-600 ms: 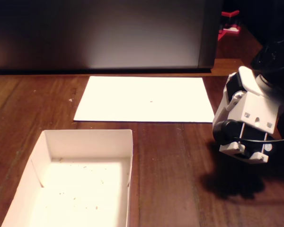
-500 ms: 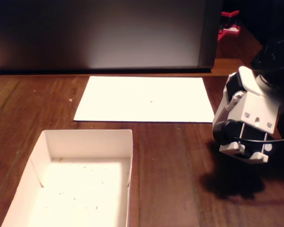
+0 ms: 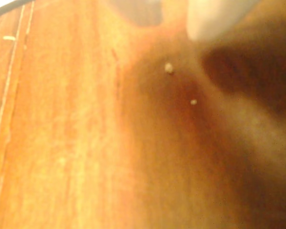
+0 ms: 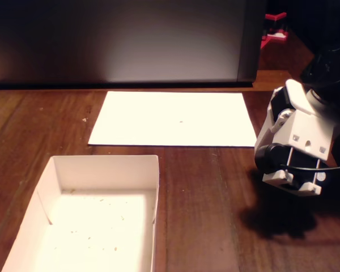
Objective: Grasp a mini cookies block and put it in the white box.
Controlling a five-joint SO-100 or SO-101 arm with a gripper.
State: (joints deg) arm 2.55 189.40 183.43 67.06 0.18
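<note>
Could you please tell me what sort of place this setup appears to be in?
Probably a home or hobby desk: a dark wooden tabletop carrying a shallow white cardboard box, a flat white paper sheet and a small white plastic robot arm.

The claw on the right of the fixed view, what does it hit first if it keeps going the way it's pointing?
Probably just the bare brown wooden table. The white claw seems to point down at it, clear of the shallow white cardboard box to its left. The wrist view shows only wood and tiny pale crumbs; depth is unclear.
</note>
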